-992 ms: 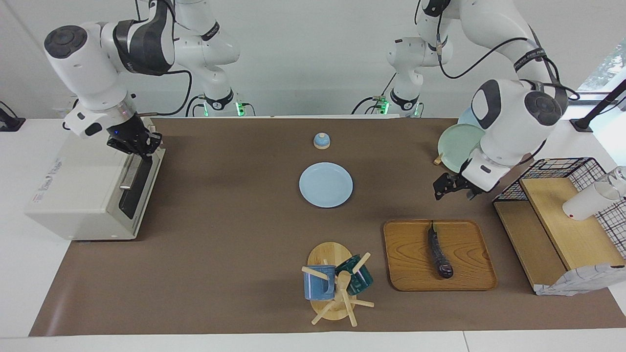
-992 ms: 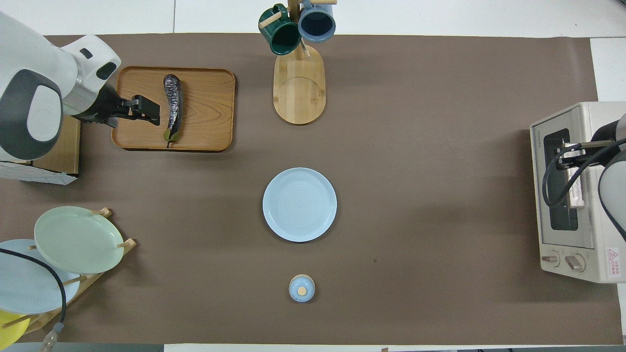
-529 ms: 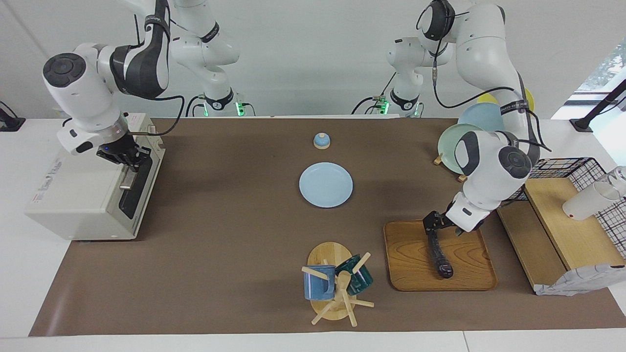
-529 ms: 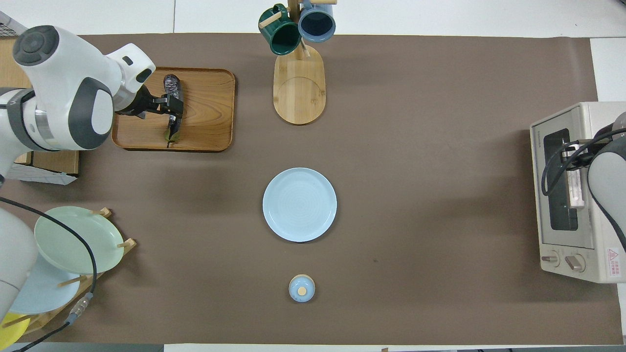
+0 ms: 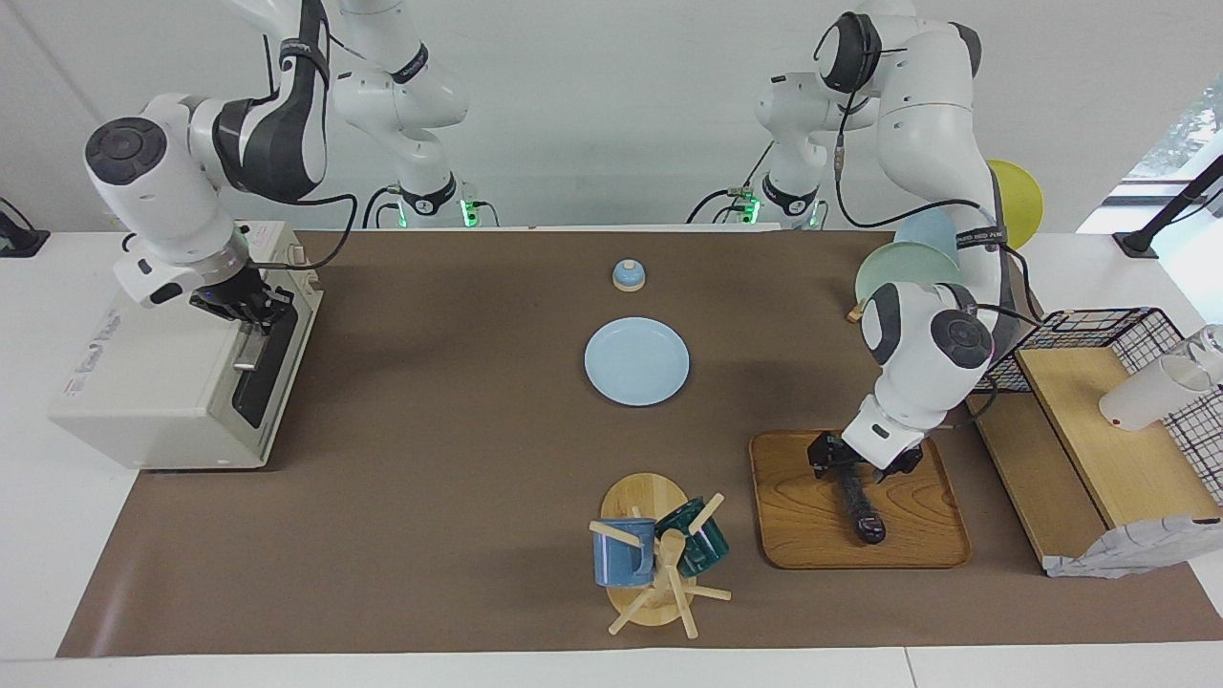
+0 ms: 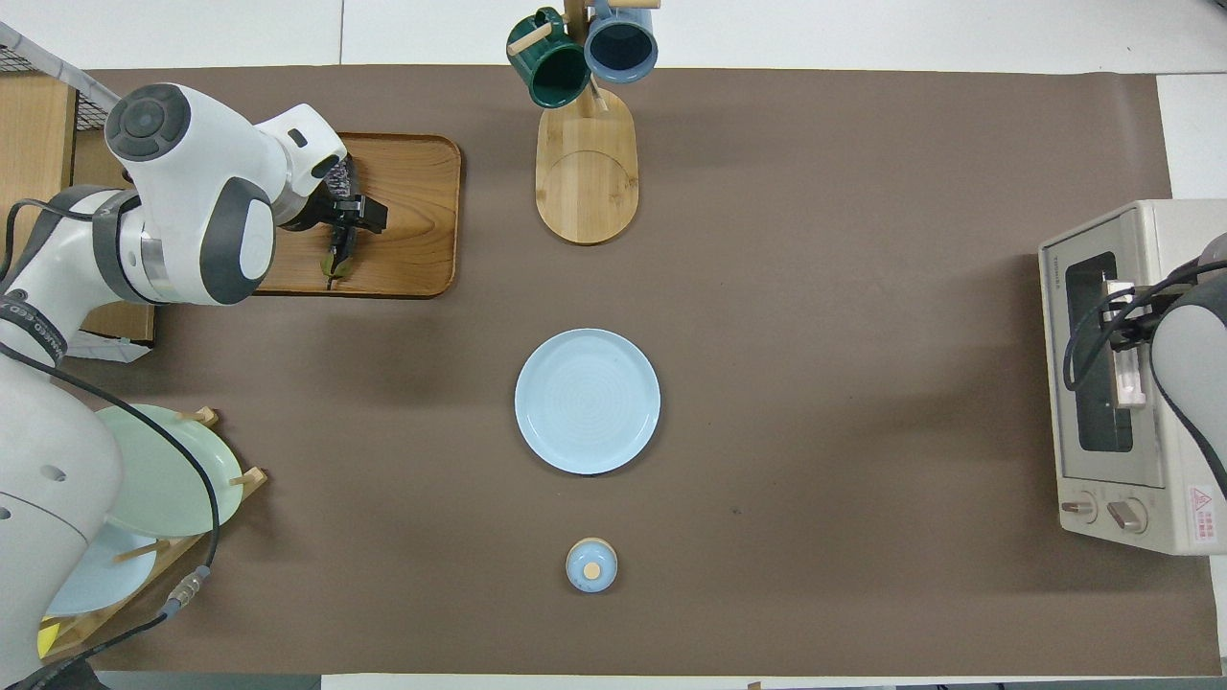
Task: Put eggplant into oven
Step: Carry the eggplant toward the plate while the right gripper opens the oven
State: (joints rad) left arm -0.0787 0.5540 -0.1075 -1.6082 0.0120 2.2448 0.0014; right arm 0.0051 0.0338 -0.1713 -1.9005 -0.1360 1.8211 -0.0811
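You see the left end effector point(image 5: 847, 461) low over the wooden tray point(image 5: 798, 521), its fingers straddling the stem half of the eggplant point(image 5: 859, 504), one finger at either side; whether they already pinch it you cannot tell. The eggplant lies flat on the tray, its long axis running from about 11 o'clock to 5 o'clock in the facing view, rounded end pointing away from the robots. In the overhead view the same end effector point(image 6: 347, 212) covers the middle of the eggplant point(image 6: 335, 260), and only the green stem tip and a little of the purple body show.

The tray sits toward the left arm's end of the tabletop point(image 5: 430, 459), beside the mug rack point(image 5: 654, 559), at roughly 4 o'clock from the blue plate point(image 5: 636, 361) in the facing view.

The oven point(image 5: 162, 382) stands at the right arm's end, at 9 o'clock from the plate, its door shut. The right end effector point(image 5: 250, 313) is at the door's bar handle point(image 5: 250, 346); you cannot tell whether its fingers are closed on it. A small blue lidded jar point(image 5: 628, 275) stands nearer to the robots than the plate.
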